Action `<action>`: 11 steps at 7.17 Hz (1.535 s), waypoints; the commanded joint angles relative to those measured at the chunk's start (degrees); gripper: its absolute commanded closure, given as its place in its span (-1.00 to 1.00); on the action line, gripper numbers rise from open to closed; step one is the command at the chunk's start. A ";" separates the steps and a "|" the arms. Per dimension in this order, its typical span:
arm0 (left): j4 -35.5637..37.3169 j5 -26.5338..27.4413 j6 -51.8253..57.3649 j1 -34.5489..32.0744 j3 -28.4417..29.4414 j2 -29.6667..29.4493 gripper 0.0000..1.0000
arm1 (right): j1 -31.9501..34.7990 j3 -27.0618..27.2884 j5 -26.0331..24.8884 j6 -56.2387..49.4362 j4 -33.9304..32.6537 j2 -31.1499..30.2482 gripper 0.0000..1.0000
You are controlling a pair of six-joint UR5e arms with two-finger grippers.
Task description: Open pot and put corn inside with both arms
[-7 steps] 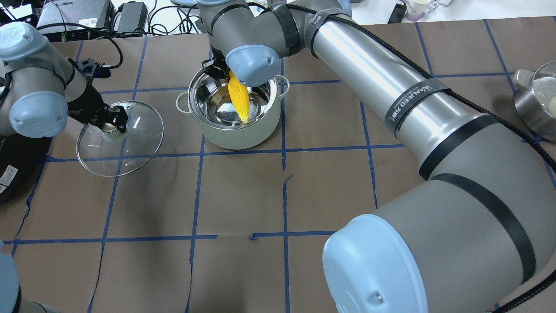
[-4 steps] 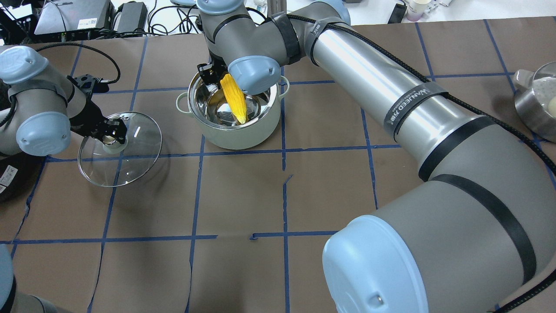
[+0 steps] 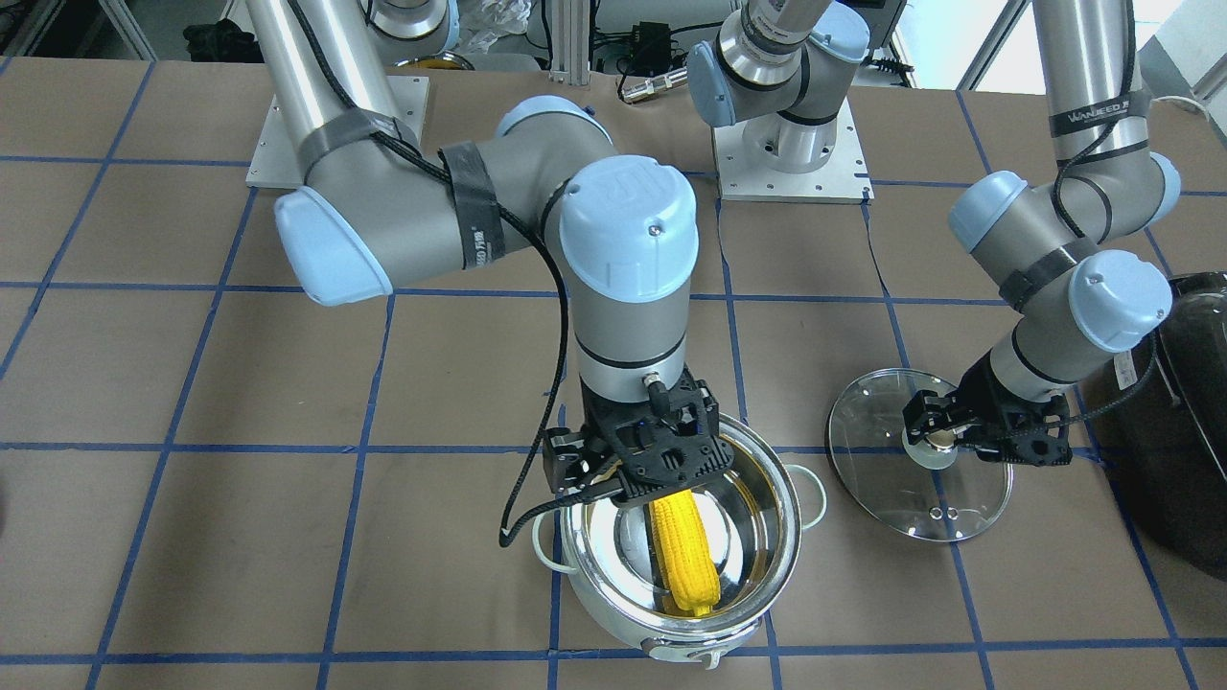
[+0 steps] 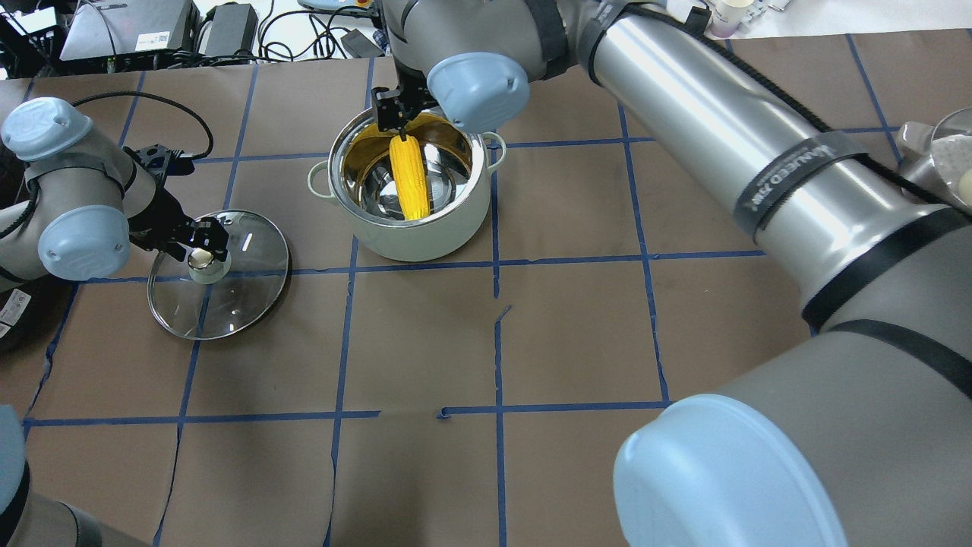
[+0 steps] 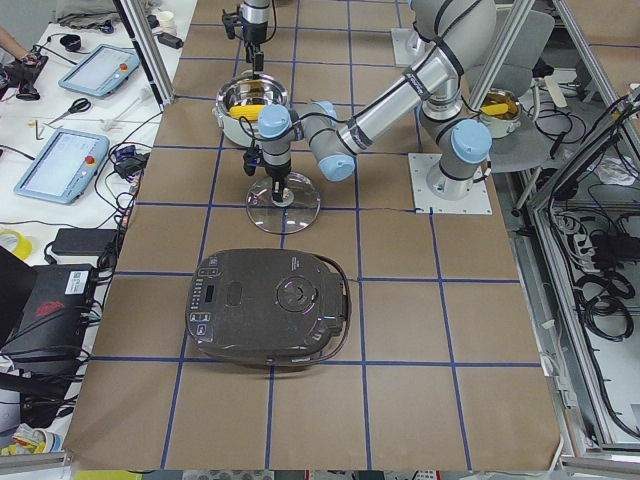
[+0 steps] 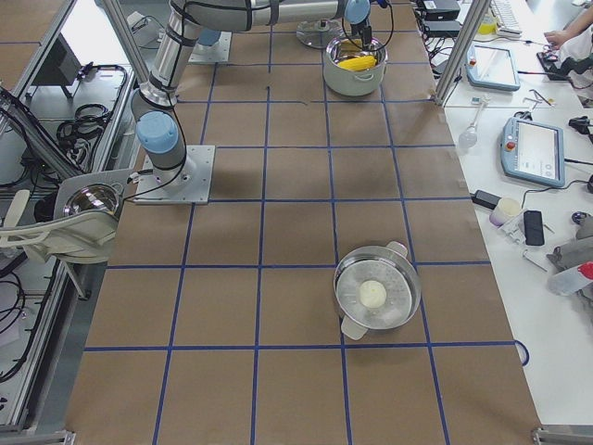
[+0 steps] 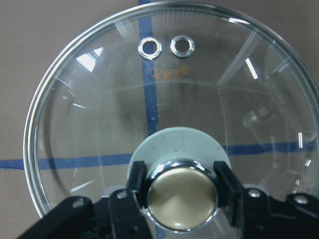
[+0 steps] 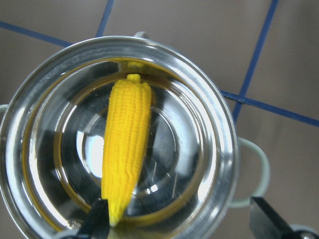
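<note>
The pot [image 4: 414, 241] stands open on the table, also in the front view [image 3: 794, 522] and the right wrist view [image 8: 219, 124]. The yellow corn [image 4: 410, 178] lies inside it, leaning on the wall [image 3: 682, 554] [image 8: 127, 144]. My right gripper [image 4: 396, 114] hovers over the pot's far rim [image 3: 661, 470], open, its fingers wide apart and the corn's tip beside one finger [image 8: 97, 221]. My left gripper [image 4: 199, 247] [image 3: 944, 436] is opening around the knob [image 7: 182, 196] of the glass lid [image 4: 235, 292] [image 3: 882, 498] [image 7: 99, 109], which lies on the table to the pot's left.
A black appliance [image 5: 270, 305] sits beyond the lid at the table's left end [image 3: 1184, 431]. A second steel pot holding a white ball [image 6: 375, 297] stands at the far right [image 4: 938, 190]. Cables and devices lie past the table's far edge.
The right gripper let go of the corn, which now rests in the pot, and rose toward the far rim. The left gripper lowered the tilted lid flat onto the table.
</note>
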 commanded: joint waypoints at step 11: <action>-37.40 2.75 -29.00 -27.10 25.15 15.32 -1.00 | -22.44 26.05 0.11 -7.87 20.47 -32.83 -1.00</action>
